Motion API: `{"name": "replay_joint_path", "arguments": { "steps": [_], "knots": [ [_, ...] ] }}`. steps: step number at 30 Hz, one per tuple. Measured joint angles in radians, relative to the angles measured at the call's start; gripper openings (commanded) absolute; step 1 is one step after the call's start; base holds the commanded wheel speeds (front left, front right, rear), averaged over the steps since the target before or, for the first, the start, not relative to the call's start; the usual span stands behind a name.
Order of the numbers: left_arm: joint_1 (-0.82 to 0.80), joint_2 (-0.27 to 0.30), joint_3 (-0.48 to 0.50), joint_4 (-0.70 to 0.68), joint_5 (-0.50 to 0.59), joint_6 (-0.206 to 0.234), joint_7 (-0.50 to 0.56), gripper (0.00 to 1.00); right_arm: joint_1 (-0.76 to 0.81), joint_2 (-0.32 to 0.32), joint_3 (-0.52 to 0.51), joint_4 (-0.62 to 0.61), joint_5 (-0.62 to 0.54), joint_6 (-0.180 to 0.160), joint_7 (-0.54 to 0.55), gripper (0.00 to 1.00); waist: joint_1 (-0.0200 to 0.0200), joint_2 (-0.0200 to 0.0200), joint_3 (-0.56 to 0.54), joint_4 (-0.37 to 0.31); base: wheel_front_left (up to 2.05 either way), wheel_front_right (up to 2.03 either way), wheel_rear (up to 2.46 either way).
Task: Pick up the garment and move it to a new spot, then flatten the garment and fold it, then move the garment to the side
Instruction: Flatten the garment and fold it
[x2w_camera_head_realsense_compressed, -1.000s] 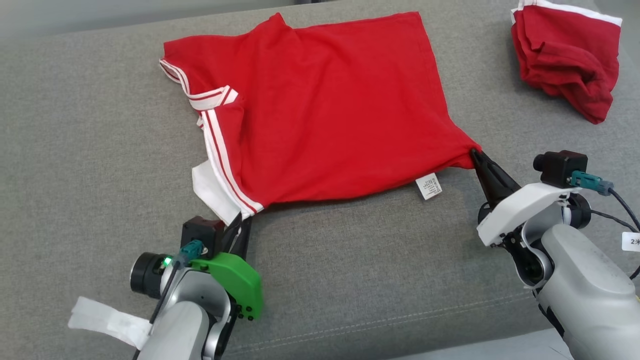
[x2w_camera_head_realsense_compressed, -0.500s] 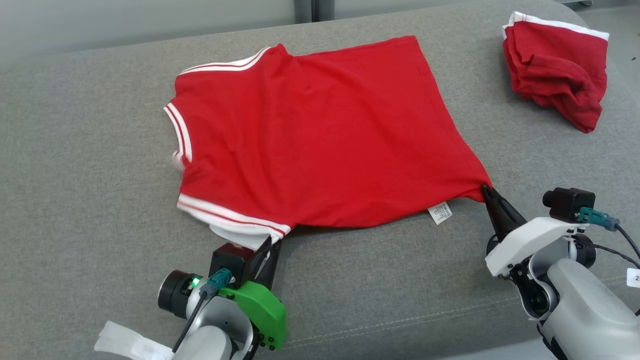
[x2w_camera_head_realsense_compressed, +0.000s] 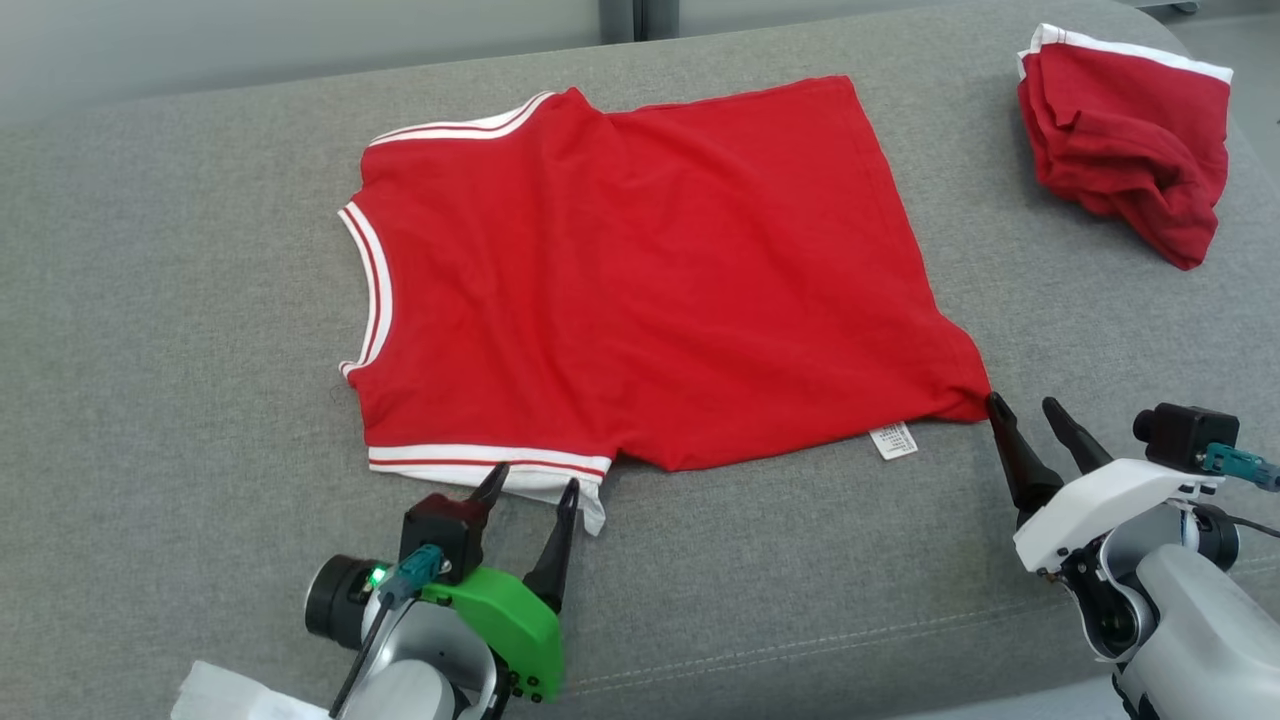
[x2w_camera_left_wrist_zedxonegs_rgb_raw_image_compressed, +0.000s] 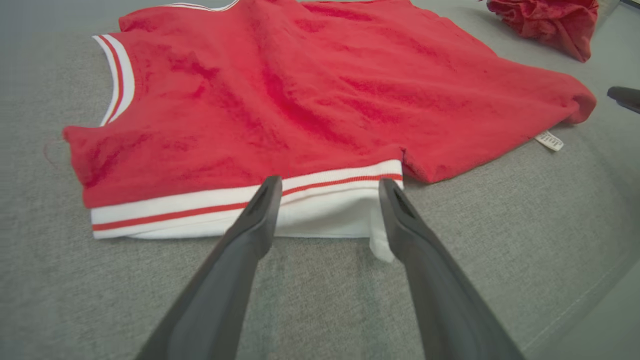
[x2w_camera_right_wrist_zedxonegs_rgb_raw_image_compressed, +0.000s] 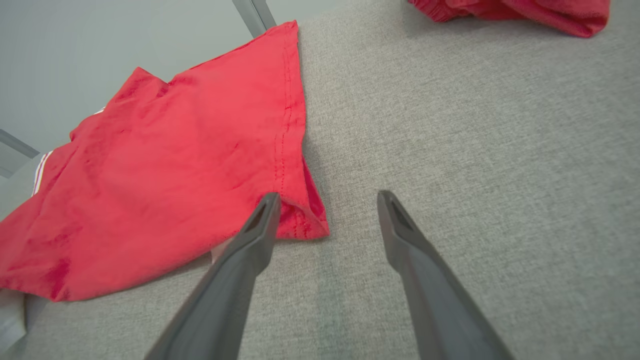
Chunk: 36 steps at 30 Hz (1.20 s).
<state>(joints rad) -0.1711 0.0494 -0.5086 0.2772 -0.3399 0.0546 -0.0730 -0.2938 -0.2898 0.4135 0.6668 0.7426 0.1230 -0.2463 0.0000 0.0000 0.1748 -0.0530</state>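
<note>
On the middle of the grey cloth couch (x2w_camera_head_realsense_compressed: 180, 400) lies the red shirt (x2w_camera_head_realsense_compressed: 640, 280) with white stripy edges, likely soft and floppy, best pinched at its near corners, where the left gripper (x2w_camera_head_realsense_compressed: 533, 480) and right gripper (x2w_camera_head_realsense_compressed: 1022, 402) sit open, holding nothing.

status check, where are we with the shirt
Left end effector open at the striped white band. Right end effector open beside the hem corner. Red shirt spread flat on grey cushion, not folded. Second red garment bunched far right, apart.
</note>
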Motion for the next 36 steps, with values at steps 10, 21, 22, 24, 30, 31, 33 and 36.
{"name": "replay_joint_path", "arguments": {
  "steps": [10, 21, 22, 24, 30, 31, 33, 36],
  "knots": [
    [0.075, 0.001, 0.037, 0.034, -0.027, 0.021, 0.003, 1.00, -0.001, -0.011, -0.083, -0.070, 0.006, 0.000, -0.001, 1.00, 0.0000, 0.0000, 0.005, -0.001, 0.00, 0.00, 0.00],
    [0.052, 0.001, 0.090, 0.106, -0.091, 0.026, 0.013, 1.00, -0.003, 0.003, -0.098, -0.118, -0.014, 0.000, -0.001, 1.00, 0.0000, 0.0000, 0.014, -0.031, 0.00, 0.00, 0.00],
    [0.044, 0.001, 0.092, 0.110, -0.100, 0.026, 0.020, 1.00, -0.003, 0.004, -0.099, -0.121, -0.015, 0.000, -0.001, 1.00, 0.0000, 0.0000, 0.014, -0.035, 0.00, 0.00, 0.00],
    [0.026, 0.001, 0.096, 0.123, -0.113, 0.026, 0.020, 1.00, -0.003, 0.006, -0.101, -0.125, -0.017, 0.000, -0.001, 1.00, 0.0000, 0.0000, 0.016, -0.044, 0.00, 0.00, 0.00],
    [-0.024, -0.002, 0.112, 0.163, -0.143, 0.026, 0.038, 1.00, -0.003, 0.007, -0.108, -0.135, -0.022, 0.000, -0.001, 1.00, 0.0000, 0.0000, 0.023, -0.064, 0.00, 0.00, 0.00],
    [-0.031, -0.002, 0.116, 0.173, -0.148, 0.026, 0.042, 1.00, -0.003, 0.007, -0.108, -0.138, -0.022, 0.000, -0.001, 1.00, 0.0000, 0.0000, 0.024, -0.069, 0.00, 0.00, 0.00],
    [-0.046, -0.002, 0.116, 0.194, -0.147, 0.027, 0.048, 0.90, -0.003, 0.007, -0.108, -0.143, -0.024, 0.000, -0.001, 1.00, 0.0000, 0.0000, 0.027, -0.076, 0.00, 0.00, 0.00],
    [-0.069, -0.002, 0.114, 0.213, -0.147, 0.033, 0.052, 0.38, -0.002, 0.007, -0.115, -0.149, -0.027, 0.000, -0.001, 1.00, 0.0000, 0.0000, 0.032, -0.084, 0.00, 0.00, 0.00]
  ]
}}
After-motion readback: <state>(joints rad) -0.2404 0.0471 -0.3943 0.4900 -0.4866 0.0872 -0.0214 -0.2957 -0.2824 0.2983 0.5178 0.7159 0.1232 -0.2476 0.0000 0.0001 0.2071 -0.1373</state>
